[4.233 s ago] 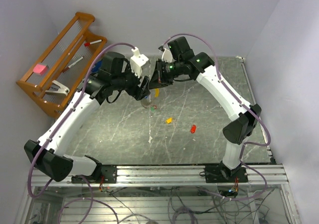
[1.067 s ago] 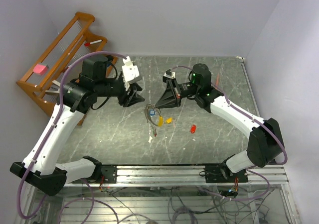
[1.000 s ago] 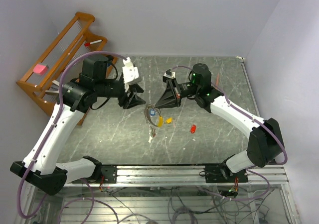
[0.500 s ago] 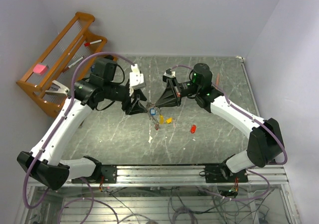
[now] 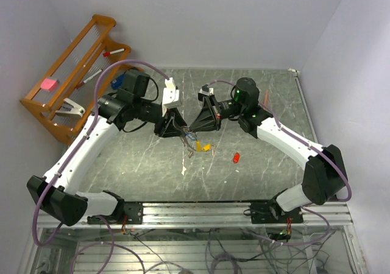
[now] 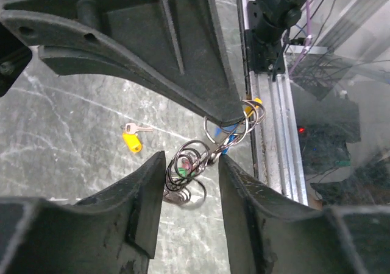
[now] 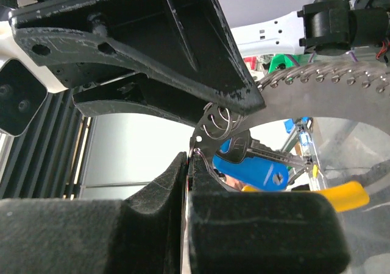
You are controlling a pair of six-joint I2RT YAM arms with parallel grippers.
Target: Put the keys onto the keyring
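- From the top view, the left gripper (image 5: 170, 126) and the right gripper (image 5: 196, 126) met almost tip to tip over the middle of the dark marbled table (image 5: 273, 105). The keyring (image 5: 186, 137), a thin silvery wire loop bearing a curved yellow piece, hung between them, off the surface. A small orange-yellow key (image 5: 206, 147) lay on the table just beside it, and a red key (image 5: 236, 158) lay further right. Neither was on the ring.
- In the left wrist view, the left gripper's fingers (image 6: 146, 207) stood moderately apart, one on each side of a dangling coil of silvery rings (image 6: 184, 167), and gripped nothing. The tip of the right gripper's dark finger sat on the upper loops (image 6: 244, 120).
- In the right wrist view, the right gripper's pads (image 7: 152, 195) were pressed together on the wire, so that pincer held the keyring. A blue key (image 7: 256, 167) and the yellow banana-shaped piece (image 7: 341, 195) hung beyond them.
- The step in hand looked like taking a second hold, so that the ring could be steadied or spread.
- To do it well, the left gripper would close only once the coil sat centred between its pads, and would catch the wire rather than a key head.
- The right gripper's hold would need to stay firm meanwhile.
- The likely trouble was thin wire sliding out of the pads, or the ring swinging aside.
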